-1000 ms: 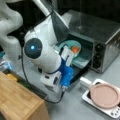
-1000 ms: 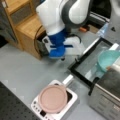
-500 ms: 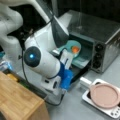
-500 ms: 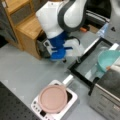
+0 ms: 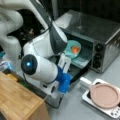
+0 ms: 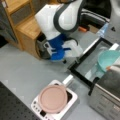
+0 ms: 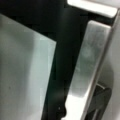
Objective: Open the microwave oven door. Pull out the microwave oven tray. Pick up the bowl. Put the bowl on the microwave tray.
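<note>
The silver microwave oven (image 5: 100,32) stands with its dark-glass door (image 6: 90,62) folded down flat. The teal bowl (image 5: 71,50) (image 6: 108,58), with something orange in it, sits on the dark tray (image 5: 83,57) at the mouth of the cavity. My gripper (image 6: 73,49) (image 5: 64,65), a white hand on a blue mount, hangs over the door's outer edge, apart from the bowl. The wrist view is filled by the door glass (image 7: 22,75) and its silver handle bar (image 7: 87,70); no fingers show there.
A white square hot plate carrying a pink plate (image 5: 103,95) (image 6: 52,98) lies on the grey table just beyond the door's edge. A wooden cabinet (image 5: 17,100) (image 6: 25,27) stands close behind the arm.
The arm has drifted slightly toward the bottom of both front views, away from the oven's cavity. The bowl and door have not moved.
</note>
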